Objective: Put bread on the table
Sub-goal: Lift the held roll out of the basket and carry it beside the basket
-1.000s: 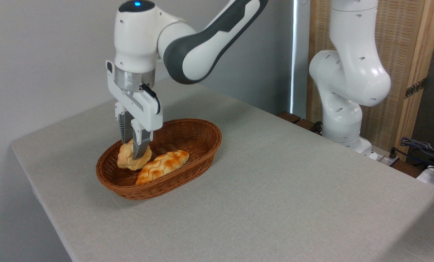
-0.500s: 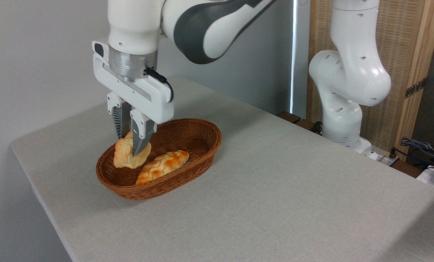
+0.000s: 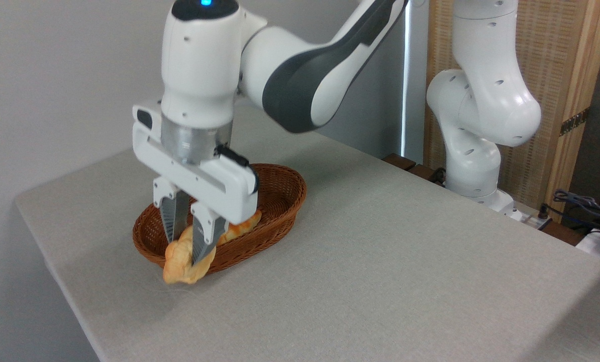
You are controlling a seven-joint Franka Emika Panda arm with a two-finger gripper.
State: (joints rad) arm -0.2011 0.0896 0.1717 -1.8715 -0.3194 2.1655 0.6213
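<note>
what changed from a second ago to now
The gripper closed on the bread, lifted it out of the basket and carried it toward the camera, over the near rim. The basket and the braided loaf stayed put.

Just one fixed cam, up high off the table's [image 3: 380, 261] front corner, looked down across it toward the arm's [image 3: 481, 125] base, fairly close.
</note>
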